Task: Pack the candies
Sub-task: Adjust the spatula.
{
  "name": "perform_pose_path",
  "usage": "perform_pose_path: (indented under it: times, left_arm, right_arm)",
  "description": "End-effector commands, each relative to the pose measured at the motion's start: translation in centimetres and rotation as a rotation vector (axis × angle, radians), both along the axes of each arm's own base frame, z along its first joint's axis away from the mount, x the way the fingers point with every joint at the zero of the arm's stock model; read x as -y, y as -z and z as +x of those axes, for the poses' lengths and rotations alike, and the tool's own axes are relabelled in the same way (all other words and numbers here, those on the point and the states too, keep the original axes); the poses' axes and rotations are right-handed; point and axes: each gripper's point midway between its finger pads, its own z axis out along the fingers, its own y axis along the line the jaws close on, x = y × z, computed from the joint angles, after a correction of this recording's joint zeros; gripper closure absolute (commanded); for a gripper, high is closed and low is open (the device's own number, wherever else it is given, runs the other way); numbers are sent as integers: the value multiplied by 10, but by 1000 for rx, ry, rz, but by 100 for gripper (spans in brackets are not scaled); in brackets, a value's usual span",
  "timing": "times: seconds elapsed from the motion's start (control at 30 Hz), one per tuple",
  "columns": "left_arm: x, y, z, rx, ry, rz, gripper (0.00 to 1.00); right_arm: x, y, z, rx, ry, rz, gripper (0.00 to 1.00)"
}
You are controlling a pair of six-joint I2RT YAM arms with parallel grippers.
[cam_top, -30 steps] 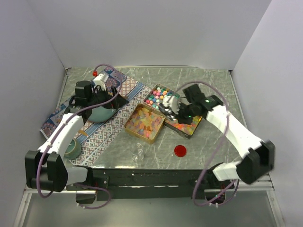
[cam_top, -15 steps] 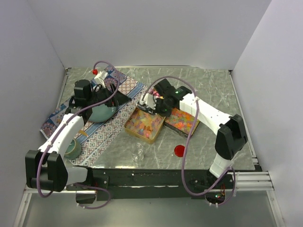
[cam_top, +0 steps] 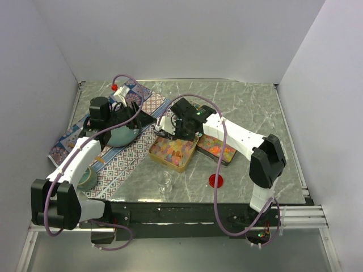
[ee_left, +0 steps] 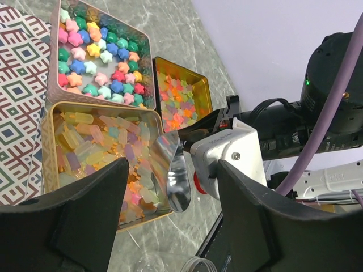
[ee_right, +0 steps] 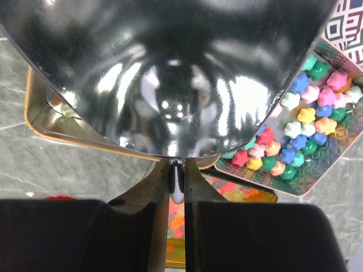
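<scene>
Three gold tins hold the candies: pastel stars point(ee_left: 96, 56), orange-yellow ones point(ee_left: 180, 99) and translucent yellow-pink ones point(ee_left: 93, 150). My right gripper point(ee_right: 176, 187) is shut on the handle of a shiny metal scoop point(ee_right: 170, 73). The scoop point(ee_left: 177, 173) hangs over the far left corner of the translucent tin point(cam_top: 173, 152), tilted, with no candy visible in it. My left gripper point(ee_left: 173, 167) stands open and empty above a teal bowl point(cam_top: 120, 137) on the patterned cloth, facing the tins. My right gripper point(cam_top: 169, 126) reaches in from the right.
A small clear glass jar point(cam_top: 165, 181) stands near the front edge, with a red round disc point(cam_top: 215, 181) to its right. A green roll point(cam_top: 85, 177) lies on the patterned cloth point(cam_top: 122, 164) at the left. White walls close in the table.
My right arm has swung left with the scoop, from the pastel tin to over the translucent tin. My left gripper's jaws have narrowed somewhat; that arm has hardly moved.
</scene>
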Motion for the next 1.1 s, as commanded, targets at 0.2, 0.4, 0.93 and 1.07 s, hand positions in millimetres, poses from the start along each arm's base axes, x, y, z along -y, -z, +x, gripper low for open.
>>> perform_pose_path:
  times: [0.2,0.4,0.93,1.07]
  left_arm:
    - [-1,-3,-9,-25,7,-38,33]
    - [-15,-58,9,95,-40,-32,12]
    - [-18,-30,-4,20,-20,-75,16]
    - [-15,-31,-7,15,-8,-83,17]
  right_arm:
    - [-26,-54,13,105,-12,146,100]
    - [-9,-54,2,94,-9,143,100]
    - [-15,-64,1,44,-21,218,100]
    - [-17,-57,9,53,-12,196,100]
